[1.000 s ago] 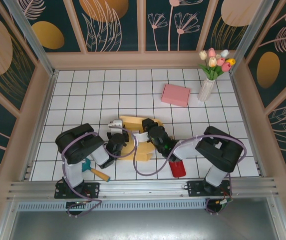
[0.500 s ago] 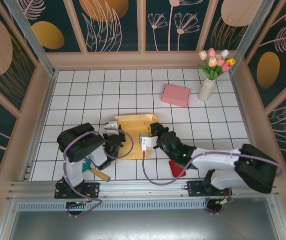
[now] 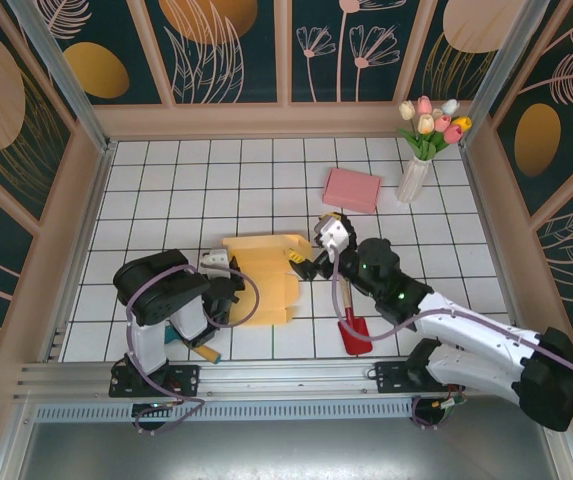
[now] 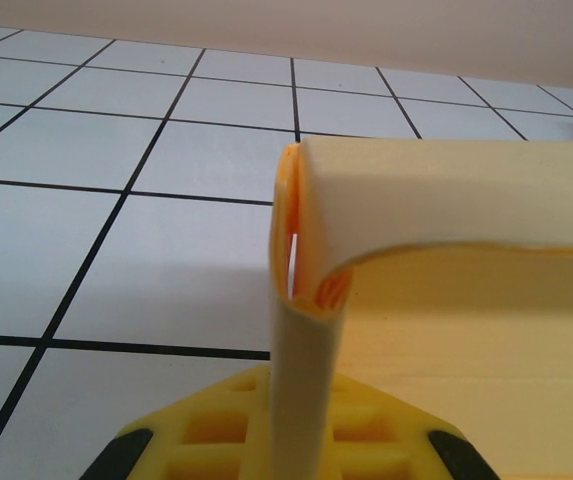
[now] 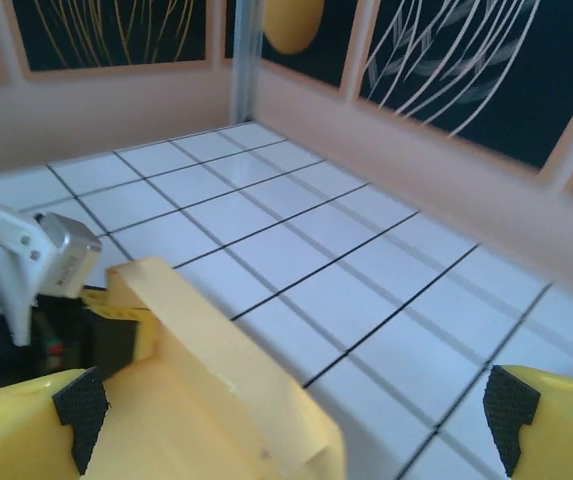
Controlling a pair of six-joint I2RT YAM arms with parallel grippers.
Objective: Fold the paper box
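Note:
The yellow paper box (image 3: 263,277) lies partly folded on the tiled floor between the two arms. My left gripper (image 3: 228,291) is shut on the box's left edge. In the left wrist view a curled fold of the paper box (image 4: 306,330) stands pinched in the left gripper (image 4: 298,405). My right gripper (image 3: 311,262) is at the box's right edge, open. In the right wrist view the right gripper (image 5: 286,420) has its jaws far apart, and a raised flap of the paper box (image 5: 216,370) rises between them, unclamped.
A pink block (image 3: 352,189) and a white vase of tulips (image 3: 414,180) stand at the back right. A red tool (image 3: 355,335) lies under the right arm. A teal and orange tool (image 3: 194,347) lies by the left arm's base. Walls close in the floor on three sides.
The right gripper has opened, letting go of the box, and has moved back and to the right. The right arm has stretched out. The box lies flatter. The left gripper keeps its grip.

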